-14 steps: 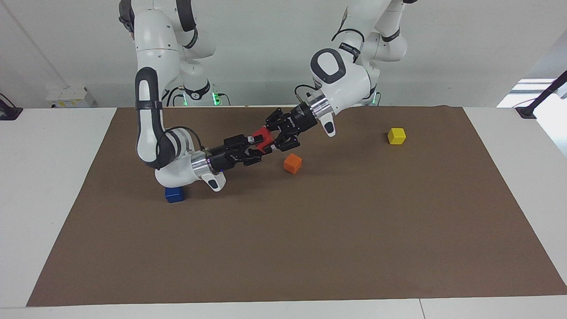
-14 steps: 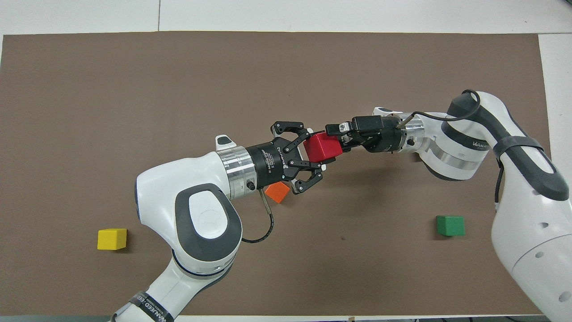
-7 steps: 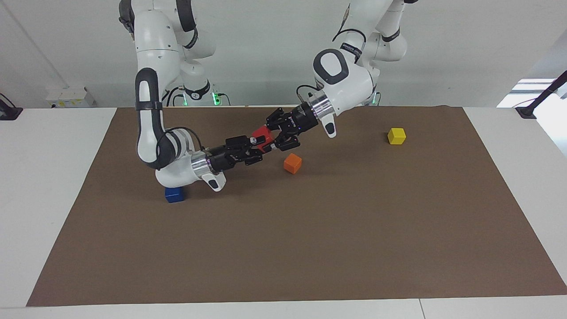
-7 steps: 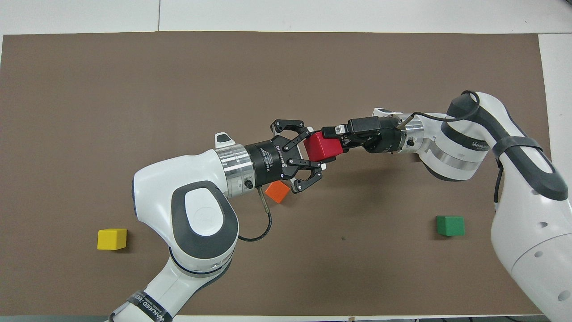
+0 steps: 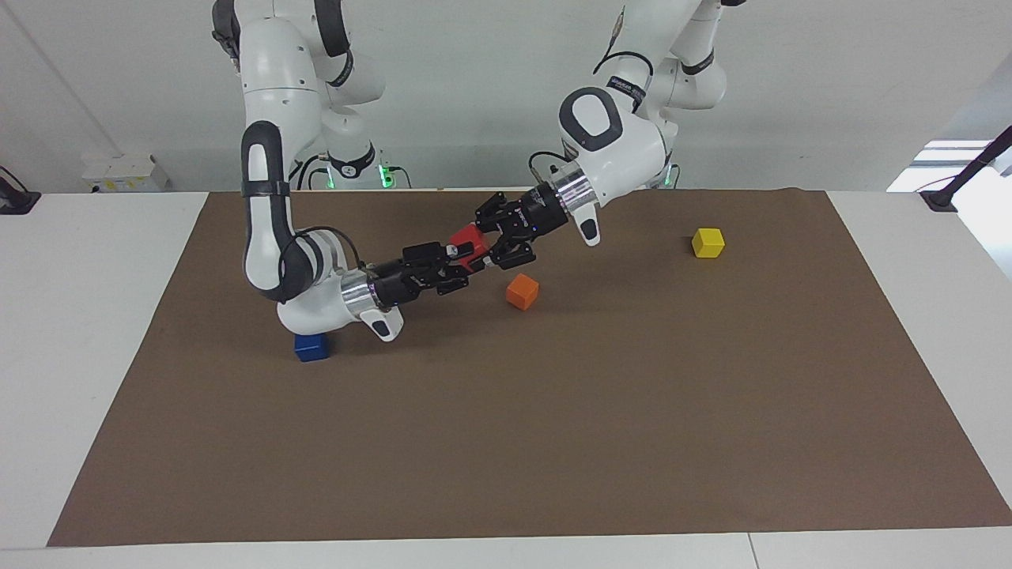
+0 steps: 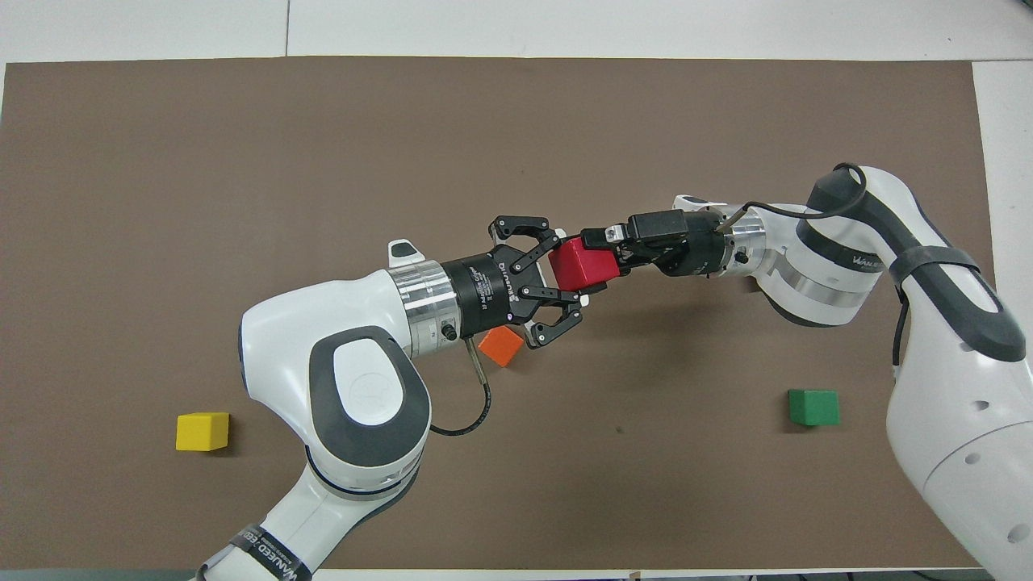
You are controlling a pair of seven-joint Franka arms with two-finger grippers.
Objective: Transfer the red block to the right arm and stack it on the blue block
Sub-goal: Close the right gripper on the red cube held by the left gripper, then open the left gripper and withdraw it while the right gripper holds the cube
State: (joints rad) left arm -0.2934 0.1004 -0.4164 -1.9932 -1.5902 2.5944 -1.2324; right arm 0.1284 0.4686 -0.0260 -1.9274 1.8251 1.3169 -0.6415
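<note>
Both my pincers pinch red block (image 5: 468, 237) midair: left pincer (image 5: 492, 239), right pincer (image 5: 457, 263). Risk: left releases late, block twists, drops before blue block (image 5: 311, 347).

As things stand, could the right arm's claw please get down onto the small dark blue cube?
Probably not yet: the right claw is shut on the small red cube, and its own forearm hangs over the small dark blue cube.
</note>
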